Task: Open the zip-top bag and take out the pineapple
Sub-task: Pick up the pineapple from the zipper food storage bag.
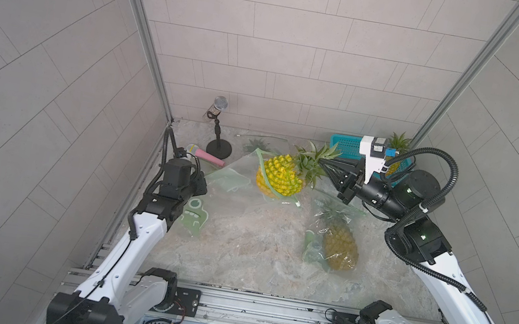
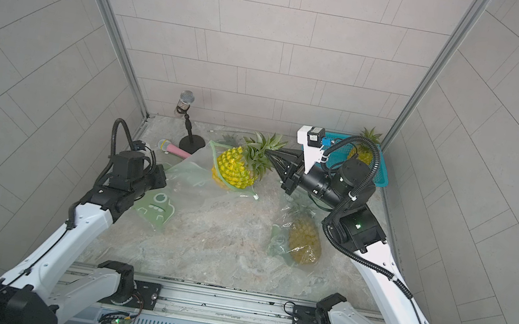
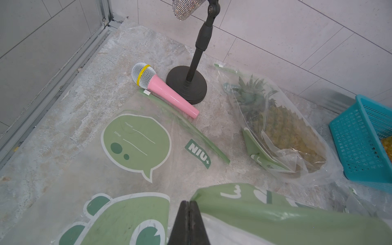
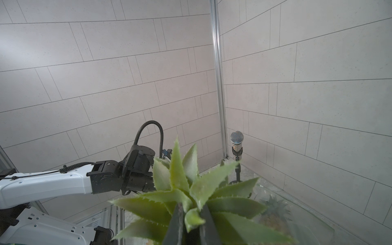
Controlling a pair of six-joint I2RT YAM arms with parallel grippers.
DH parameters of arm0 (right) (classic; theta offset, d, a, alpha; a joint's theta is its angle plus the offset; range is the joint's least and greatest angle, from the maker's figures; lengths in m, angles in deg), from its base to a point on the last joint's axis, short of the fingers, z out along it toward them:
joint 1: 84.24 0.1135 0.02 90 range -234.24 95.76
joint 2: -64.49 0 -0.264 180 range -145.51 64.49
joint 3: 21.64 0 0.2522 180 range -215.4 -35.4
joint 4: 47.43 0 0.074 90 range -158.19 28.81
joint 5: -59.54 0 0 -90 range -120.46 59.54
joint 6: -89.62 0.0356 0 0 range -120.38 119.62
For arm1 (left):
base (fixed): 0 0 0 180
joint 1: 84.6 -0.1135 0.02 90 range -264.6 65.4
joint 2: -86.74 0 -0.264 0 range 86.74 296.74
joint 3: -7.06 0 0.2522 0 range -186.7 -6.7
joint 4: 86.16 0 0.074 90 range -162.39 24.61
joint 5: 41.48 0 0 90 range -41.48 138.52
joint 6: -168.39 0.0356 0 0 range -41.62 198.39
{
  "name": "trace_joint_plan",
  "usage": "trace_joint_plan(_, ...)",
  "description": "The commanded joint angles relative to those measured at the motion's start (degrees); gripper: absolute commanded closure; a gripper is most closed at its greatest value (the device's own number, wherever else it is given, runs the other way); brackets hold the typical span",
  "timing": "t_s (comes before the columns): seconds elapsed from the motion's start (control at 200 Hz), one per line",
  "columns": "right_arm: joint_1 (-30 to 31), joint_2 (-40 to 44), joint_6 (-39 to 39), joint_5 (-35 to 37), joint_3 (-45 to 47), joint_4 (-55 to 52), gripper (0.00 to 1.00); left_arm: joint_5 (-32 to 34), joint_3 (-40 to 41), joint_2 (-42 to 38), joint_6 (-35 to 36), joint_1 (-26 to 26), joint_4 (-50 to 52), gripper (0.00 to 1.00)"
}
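The right pincer (image 1: 322, 162) is clamped on the leafy crown (image 4: 191, 191) of the pineapple (image 1: 279, 175), whose yellow body hangs tilted above the far middle of the tabletop (image 1: 252, 258). In the right wrist view only the leaves show, spreading around the two dark fingers (image 4: 175, 224) and hiding the fruit below. In both top views the green zip rim of the zip-top bag (image 1: 230, 179) loops around the fruit's lower half, so how much of it sits inside the clear film is hard to judge. The bag stretches toward the tabletop's left edge, where the left pincer (image 3: 188, 203) is pressed together on a green printed fold of it; in the top views that arm's wrist covers the fingertips. An empty bag (image 3: 135, 146) with a frog print lies flat beneath, partly under the left arm. A second pineapple (image 1: 339, 244), dulled by its crumpled bag, lies near the right edge. A third pineapple (image 3: 284, 131), also bagged, lies at the far edge, mostly hidden behind the lifted fruit in the top views. A blue basket (image 1: 346, 147) in the far right corner is partly blocked by the right arm, and a leafy top (image 1: 398, 143) pokes from it. Near the far left corner a pink microphone (image 3: 167, 93) lies beside the round base of a stand (image 3: 186, 84) carrying a silver microphone (image 1: 221, 103).
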Motion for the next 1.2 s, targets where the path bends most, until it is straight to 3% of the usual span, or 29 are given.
trace_joint_plan(0.0, -0.6, 3.6, -1.1, 1.2, -3.8, 8.5, 1.00, 3.9, 0.4, -0.8, -0.3, -0.4, 1.0, 1.00)
trace_joint_plan(1.196, -0.8, 7.0, -4.9, 6.0, -2.2, 5.3, 1.00, 13.6, 1.6, -2.8, -4.3, -0.4, 2.3, 1.00)
